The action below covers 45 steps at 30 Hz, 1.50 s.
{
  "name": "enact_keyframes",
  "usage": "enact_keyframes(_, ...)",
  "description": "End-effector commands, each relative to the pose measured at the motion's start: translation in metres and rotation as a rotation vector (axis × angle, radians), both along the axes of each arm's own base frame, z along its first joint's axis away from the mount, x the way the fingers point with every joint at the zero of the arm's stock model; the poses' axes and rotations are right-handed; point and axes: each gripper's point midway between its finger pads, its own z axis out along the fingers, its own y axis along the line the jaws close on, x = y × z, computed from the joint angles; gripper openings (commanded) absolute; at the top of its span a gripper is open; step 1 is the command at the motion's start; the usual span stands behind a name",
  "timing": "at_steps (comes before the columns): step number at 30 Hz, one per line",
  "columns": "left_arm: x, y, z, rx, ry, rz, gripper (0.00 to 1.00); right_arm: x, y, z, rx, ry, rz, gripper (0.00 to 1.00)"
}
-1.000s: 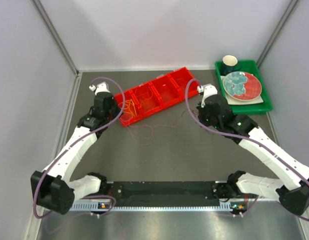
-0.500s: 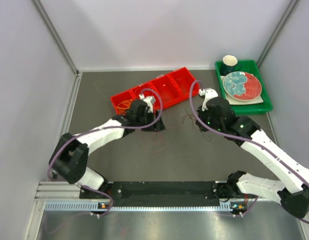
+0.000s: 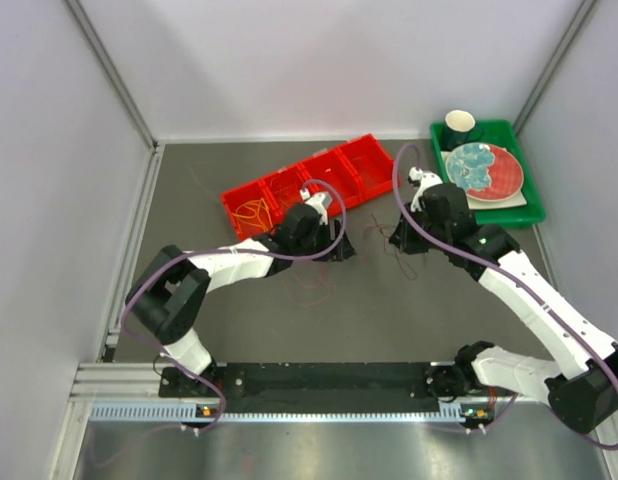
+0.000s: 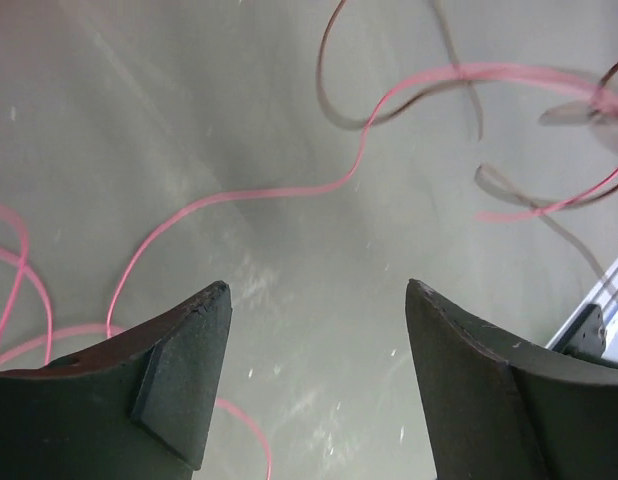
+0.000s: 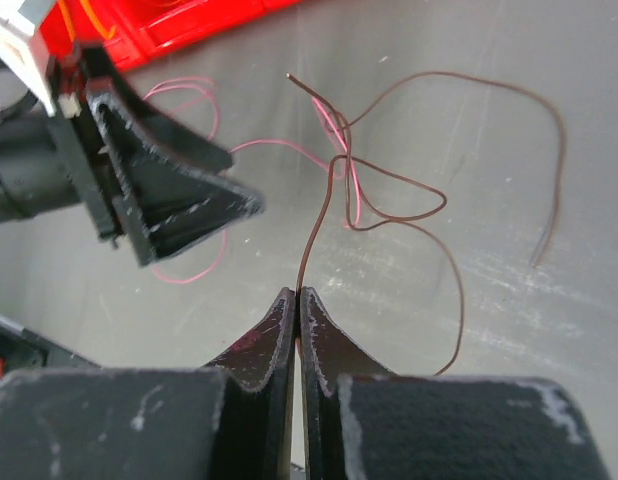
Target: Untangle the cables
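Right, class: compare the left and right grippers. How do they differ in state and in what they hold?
The left gripper has its fingers wide apart; the right gripper has them pressed together. The left gripper holds nothing, the pink cable lying loose beneath it; the right gripper pinches the brown cable. Both have dark fingers.

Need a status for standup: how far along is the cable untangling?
Done: a yellow-orange wire coil lies apart in the end compartment of the red plastic tray. In hand: the right pincer is shut on the thin dark brown wire; the left pincer hangs open over the thin pink wire, gripping nothing. Left: brown and pink wires cross each other on the table, not yet separated.
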Motion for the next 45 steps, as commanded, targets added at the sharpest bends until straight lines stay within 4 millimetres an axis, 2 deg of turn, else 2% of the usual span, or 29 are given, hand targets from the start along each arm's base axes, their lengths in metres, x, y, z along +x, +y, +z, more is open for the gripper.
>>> enact_keyframes(1,0.032,-0.03,0.06,-0.116,-0.211,-0.045,0.74,-0.007,0.014,0.014,0.079,-0.019,0.073,0.0)
enact_keyframes(7,0.035,-0.035,0.093,-0.133,-0.398,-0.202,0.72,-0.009,0.011,0.013,0.063,-0.015,0.082,0.0)
enact_keyframes(12,0.037,-0.032,0.101,-0.15,-0.434,-0.309,0.68,-0.01,0.012,0.011,0.065,-0.012,0.086,0.0)
enact_keyframes(16,0.039,-0.032,0.088,-0.118,-0.419,-0.361,0.66,-0.011,0.013,0.012,0.07,-0.011,0.092,0.0)
enact_keyframes(24,0.042,-0.044,0.081,-0.122,-0.452,-0.439,0.63,-0.01,0.015,0.013,0.077,-0.008,0.097,0.0)
enact_keyframes(30,0.044,-0.042,0.061,-0.079,-0.467,-0.465,0.61,-0.01,0.015,0.012,0.073,-0.007,0.095,0.0)
enact_keyframes(37,0.056,-0.044,0.066,-0.084,-0.498,-0.42,0.58,-0.009,0.018,0.011,0.08,-0.001,0.104,0.0)
enact_keyframes(41,0.06,-0.049,0.064,-0.077,-0.496,-0.43,0.51,-0.009,0.018,0.011,0.079,0.001,0.104,0.0)
enact_keyframes(45,0.063,-0.052,0.064,-0.083,-0.489,-0.438,0.48,-0.009,0.018,0.01,0.076,0.005,0.103,0.0)
